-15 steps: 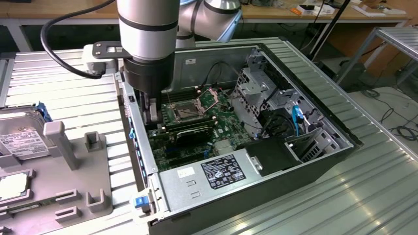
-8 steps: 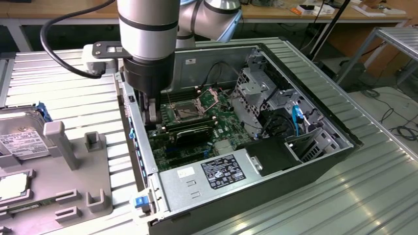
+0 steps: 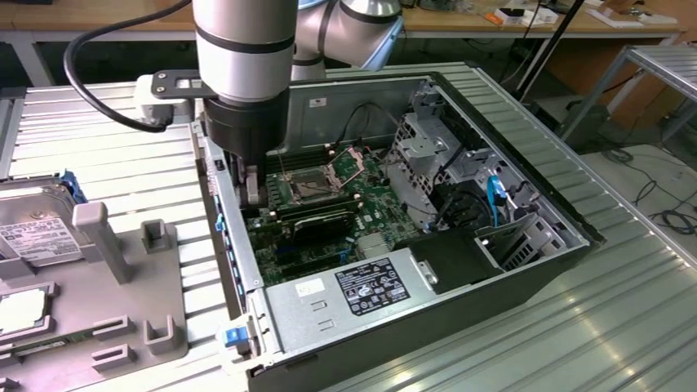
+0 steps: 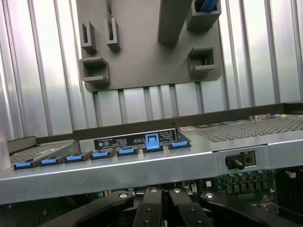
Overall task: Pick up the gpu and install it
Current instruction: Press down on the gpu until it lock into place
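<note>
The gpu (image 3: 321, 224) shows as a thin black card standing on edge across the green motherboard inside the open computer case (image 3: 512, 282). My gripper (image 3: 254, 196) reaches down inside the case along the wall on the exterior view's left, at the card's end by that wall. Its jaws are shut. They do not hold the card; whether they touch it I cannot tell. In the wrist view the black fingers (image 4: 149, 213) lie together just below the case's metal rim (image 4: 142, 172), with their bases cut off by the picture's edge.
A grey holder tray (image 3: 120, 245) with upright slots lies on the exterior view's left, with a hard drive (image 3: 28, 233) on it. The CPU socket (image 3: 310, 184), power supply (image 3: 348, 290) and drive cage (image 3: 419, 151) crowd the case. Blue slot clips (image 4: 151, 141) line the rim.
</note>
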`<action>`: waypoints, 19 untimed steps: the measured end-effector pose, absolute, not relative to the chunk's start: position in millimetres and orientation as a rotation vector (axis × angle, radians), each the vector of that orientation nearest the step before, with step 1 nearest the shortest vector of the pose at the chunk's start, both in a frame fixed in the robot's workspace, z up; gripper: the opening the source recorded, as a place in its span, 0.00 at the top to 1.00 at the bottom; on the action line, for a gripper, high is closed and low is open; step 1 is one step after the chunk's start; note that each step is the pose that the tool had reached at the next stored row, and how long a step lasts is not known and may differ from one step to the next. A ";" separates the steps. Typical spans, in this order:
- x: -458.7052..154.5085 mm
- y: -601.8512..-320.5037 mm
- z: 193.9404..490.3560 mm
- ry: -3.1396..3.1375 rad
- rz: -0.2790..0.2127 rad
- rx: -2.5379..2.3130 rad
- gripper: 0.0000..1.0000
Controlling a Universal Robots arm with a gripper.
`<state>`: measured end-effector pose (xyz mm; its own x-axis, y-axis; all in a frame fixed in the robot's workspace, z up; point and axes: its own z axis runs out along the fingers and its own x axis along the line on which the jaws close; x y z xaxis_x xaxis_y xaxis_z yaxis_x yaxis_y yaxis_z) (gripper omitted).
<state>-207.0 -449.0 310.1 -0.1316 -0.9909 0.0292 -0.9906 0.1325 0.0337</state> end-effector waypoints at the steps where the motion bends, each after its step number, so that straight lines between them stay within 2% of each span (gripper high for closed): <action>1: -208.4 -449.0 310.1 -2.333 -0.009 2.038 0.89; 19: -202.4 -436.0 310.8 -2.354 -0.011 2.011 0.89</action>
